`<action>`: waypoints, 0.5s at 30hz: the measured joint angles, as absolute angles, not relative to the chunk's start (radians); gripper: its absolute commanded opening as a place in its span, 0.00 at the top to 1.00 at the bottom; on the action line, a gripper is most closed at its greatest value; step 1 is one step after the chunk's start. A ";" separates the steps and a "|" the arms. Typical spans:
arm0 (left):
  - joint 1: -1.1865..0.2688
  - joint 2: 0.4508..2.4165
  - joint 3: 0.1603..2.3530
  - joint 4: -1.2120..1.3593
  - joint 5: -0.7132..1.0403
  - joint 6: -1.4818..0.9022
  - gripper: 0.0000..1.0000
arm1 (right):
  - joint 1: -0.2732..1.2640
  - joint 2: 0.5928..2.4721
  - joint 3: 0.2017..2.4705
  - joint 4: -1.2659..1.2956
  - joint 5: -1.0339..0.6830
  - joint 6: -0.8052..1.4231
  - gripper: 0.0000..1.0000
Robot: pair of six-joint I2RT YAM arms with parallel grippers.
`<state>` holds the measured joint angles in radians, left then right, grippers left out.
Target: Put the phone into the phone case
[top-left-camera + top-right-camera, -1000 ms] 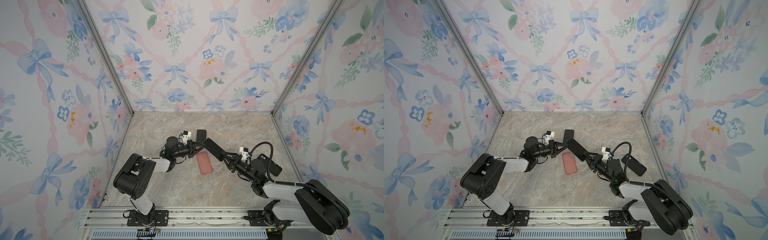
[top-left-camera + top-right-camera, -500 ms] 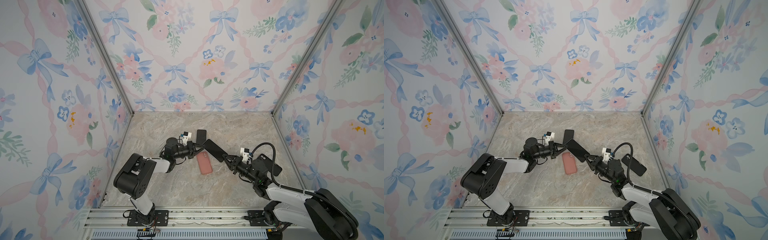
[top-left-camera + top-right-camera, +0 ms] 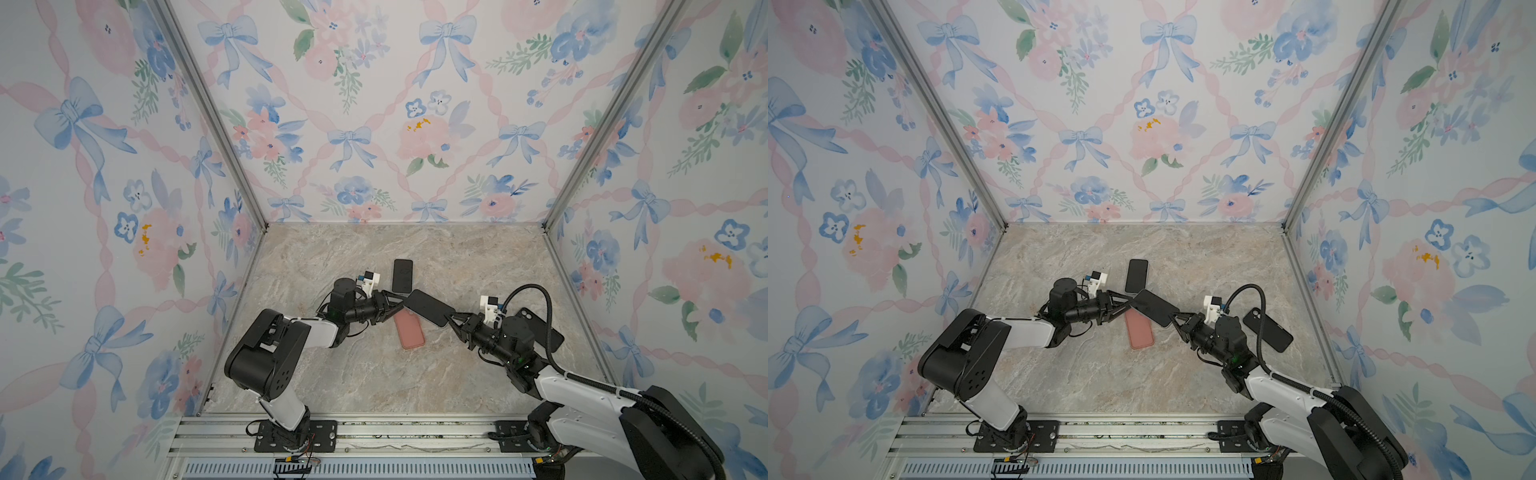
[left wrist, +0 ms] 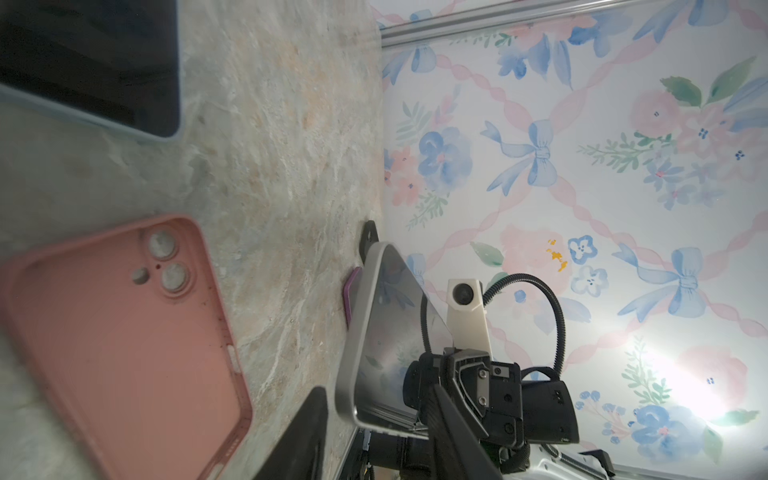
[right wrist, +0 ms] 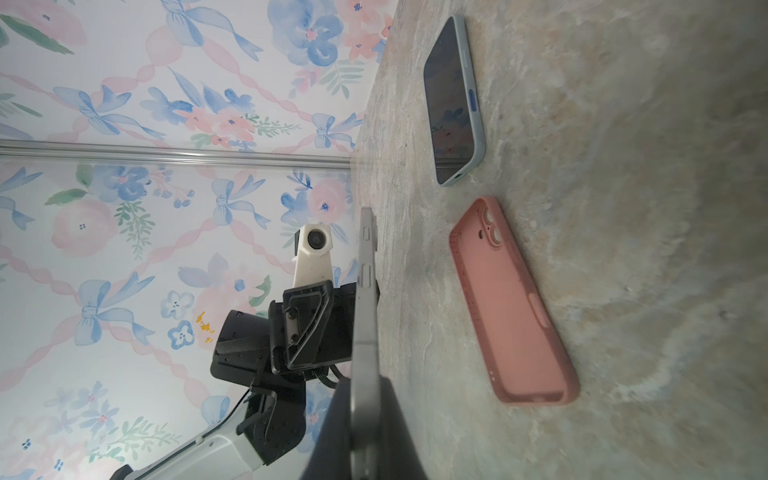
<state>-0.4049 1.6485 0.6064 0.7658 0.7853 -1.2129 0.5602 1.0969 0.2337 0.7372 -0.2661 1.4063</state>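
Handing the phone from one arm to the other is the step we are in. It hangs tilted in the air between the arms, clear of the desk, with one end over the camera-hole end of the pink phone case, which lies flat and empty.

What has just changed is the grip. The right gripper is now clamped on the phone's far end; in the right wrist view its fingers press on both faces of the edge-on phone. The left gripper has let go. In the left wrist view a clear gap shows between its finger and the phone, so its jaws stand partly apart around the near end without touching it.

A second ago it was the reverse: the left held the phone tight and the right jaws stood open around the other end. The phone's left end has come down a little toward the front, and the case and the second phone beyond it lie where they were.

For the task, we judge that the right arm alone now carries the phone. The left can draw back, perhaps to steady the case.
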 measured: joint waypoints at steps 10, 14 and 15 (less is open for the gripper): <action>-0.385 1.538 0.531 0.522 0.706 -1.065 0.41 | 0.557 0.981 0.278 0.458 -0.266 1.300 1.00; -0.403 1.494 0.479 0.478 0.683 -1.054 0.42 | 0.548 0.951 0.307 0.377 -0.268 1.259 1.00; -0.414 1.491 0.470 0.471 0.677 -1.054 0.43 | 0.544 0.949 0.310 0.365 -0.271 1.252 1.00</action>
